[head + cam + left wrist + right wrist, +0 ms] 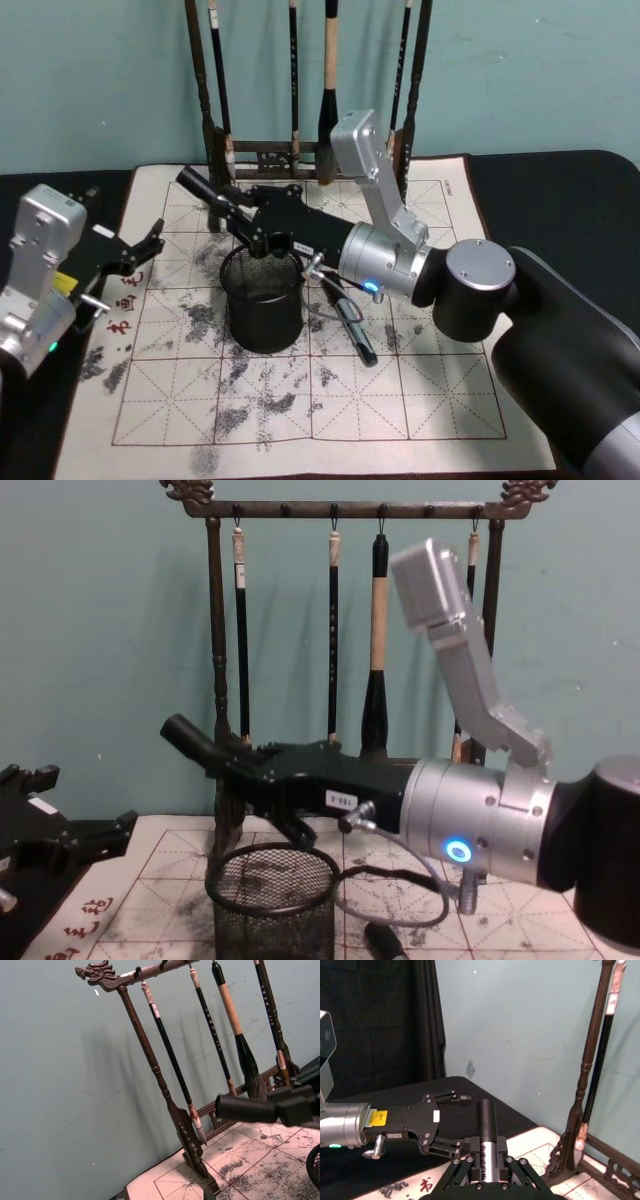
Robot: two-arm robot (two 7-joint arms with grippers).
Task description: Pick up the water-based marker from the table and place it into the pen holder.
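The right end effector [238, 215] is clenched on the water-based marker [200, 187] and holds it tilted in the air above the pen holder [240, 320], with the free end pointing toward the far left corner of the desk [560, 190]. The holder stands upright on the calligraphy mat [400, 400], near the desk's middle. The left end effector [140, 250] is at the left edge, released, fingers spread. A second dark pen [352, 328] lies just right of the holder. The brush rack [270, 155] stands at the far edge.
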